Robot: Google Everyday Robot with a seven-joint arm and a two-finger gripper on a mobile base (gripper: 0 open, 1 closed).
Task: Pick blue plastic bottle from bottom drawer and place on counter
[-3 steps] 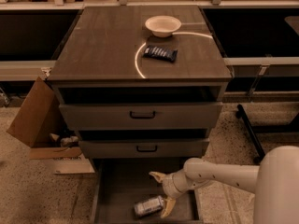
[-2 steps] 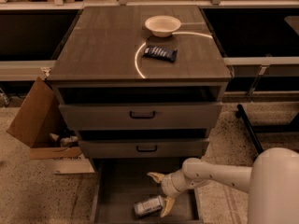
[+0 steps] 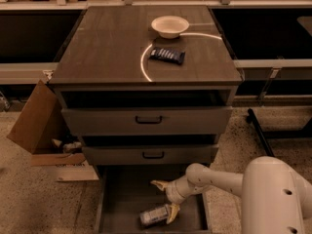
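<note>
The blue plastic bottle (image 3: 154,215) lies on its side on the floor of the pulled-out bottom drawer (image 3: 122,199), near the drawer's front. My gripper (image 3: 165,198) reaches down into the drawer from the right, just above and right of the bottle. Its fingers are open: one fingertip (image 3: 158,184) points left above the bottle, the other (image 3: 171,212) touches the bottle's right end. The counter (image 3: 107,48) is the dark wood top of the cabinet, marked with a pale arc line.
A white bowl (image 3: 169,26) and a dark snack bar wrapper (image 3: 167,55) sit on the counter. Two upper drawers with black handles (image 3: 148,120) stand slightly open. An open cardboard box (image 3: 39,126) sits on the floor at the left. My white arm (image 3: 273,194) fills the lower right.
The gripper has shifted slightly left and down toward the bottle. The bottle has not moved.
</note>
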